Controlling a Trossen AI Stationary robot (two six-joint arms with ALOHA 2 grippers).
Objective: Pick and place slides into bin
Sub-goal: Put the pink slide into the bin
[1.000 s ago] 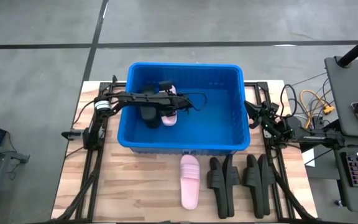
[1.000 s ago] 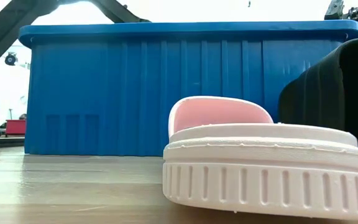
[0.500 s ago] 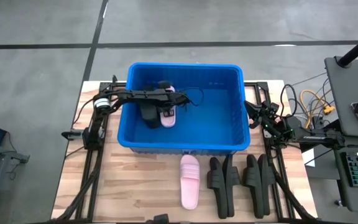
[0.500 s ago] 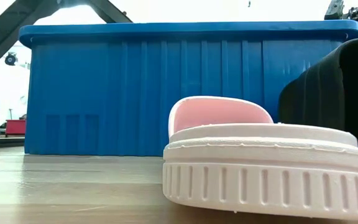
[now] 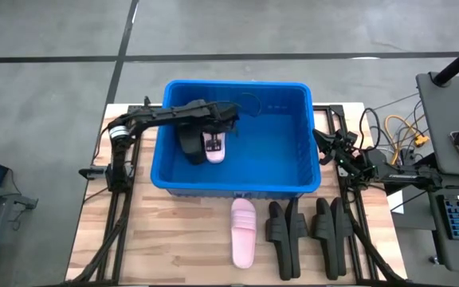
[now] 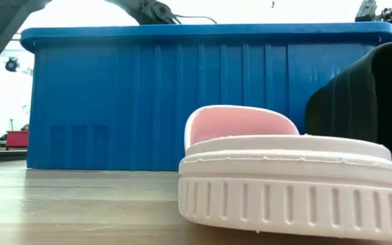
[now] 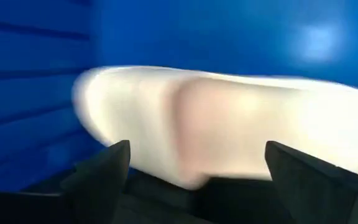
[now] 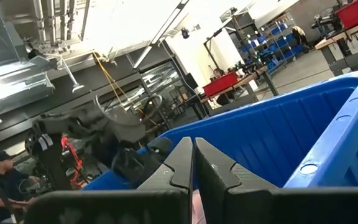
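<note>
The blue bin (image 5: 281, 139) stands in the middle of the table. Inside it, at its left, a pale pink slide (image 5: 213, 147) lies on the floor beside a black slide (image 5: 190, 147). My left gripper (image 5: 223, 121) hangs open just above the pink slide (image 7: 216, 124), fingers wide apart, touching nothing. Another pink slide (image 5: 243, 232) and several black slides (image 5: 287, 231) lie on the table in front of the bin. My right gripper (image 8: 194, 163) waits shut at the table's right edge.
The low view looks past the near pink slide (image 6: 284, 180) and a black slide (image 6: 369, 102) at the bin's front wall (image 6: 148, 102). The right half of the bin's floor is bare. Cables and a desk (image 5: 453, 119) lie beyond the right edge.
My left gripper has opened and let go of the pink slide, then risen a little and tipped to point more steeply down. The pink slide has settled on the bin floor beside the black one.
</note>
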